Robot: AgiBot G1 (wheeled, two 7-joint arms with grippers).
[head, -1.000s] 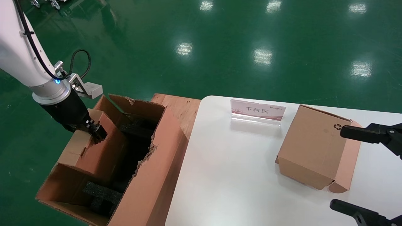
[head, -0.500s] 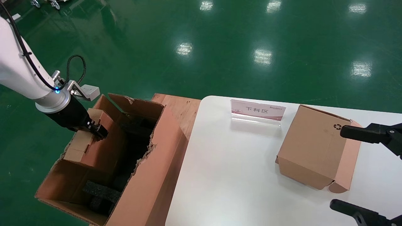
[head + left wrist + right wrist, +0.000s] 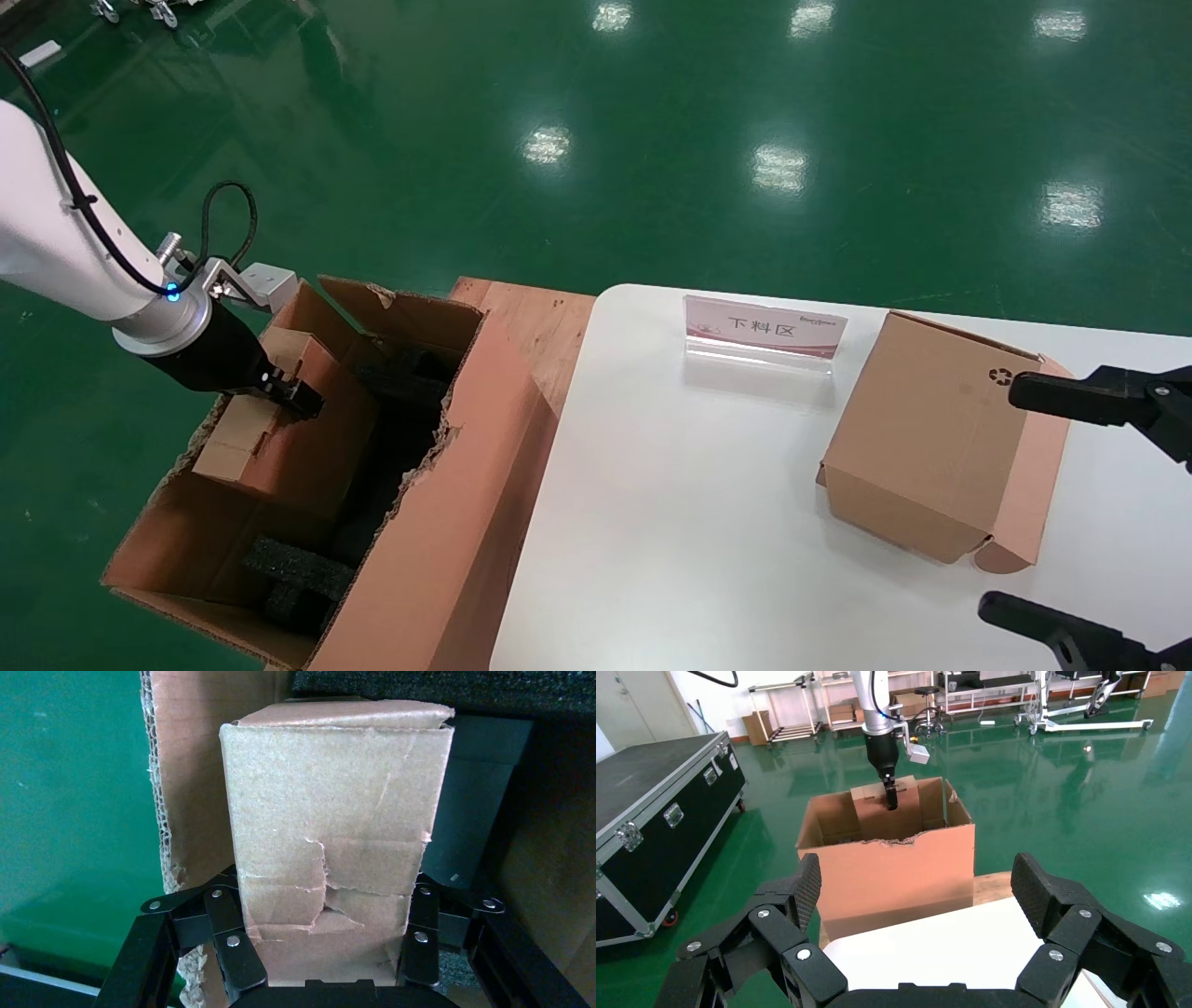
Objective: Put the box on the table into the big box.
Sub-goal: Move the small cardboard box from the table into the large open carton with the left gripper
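Nearest me, my right gripper point(image 3: 1071, 508) sat parked over the right edge of the worktop point(image 3: 689, 522), its jaws spread wide and holding nothing; the recycling-marked box point(image 3: 941, 438) rested on the white top just to its left. Behind it stood the small sign point(image 3: 765, 328).

Off the worktop's left edge, the big box point(image 3: 447, 550) stood on a wooden pallet, black foam blocks point(image 3: 298, 568) in its near end. My left gripper point(image 3: 296, 399) had its jaws clamped on the box point(image 3: 279, 438), which I held upright inside the far end of the big box, its lower part below the ragged rim. From the left wrist, the box point(image 3: 334, 832) filled the view with both jaws pressed to its sides, its near face creased and torn.

To finish well, I judged I should lower it straight down until it rested on something firm, keep it off the torn rim on the left, and only then let go; the crumpled card looked soft, so squeezing harder would be unwise.

The worktop was smooth and white with rounded corners. The wooden pallet point(image 3: 531, 321) showed behind the big box, and beyond lay glossy green floor point(image 3: 652, 140) reflecting ceiling lights
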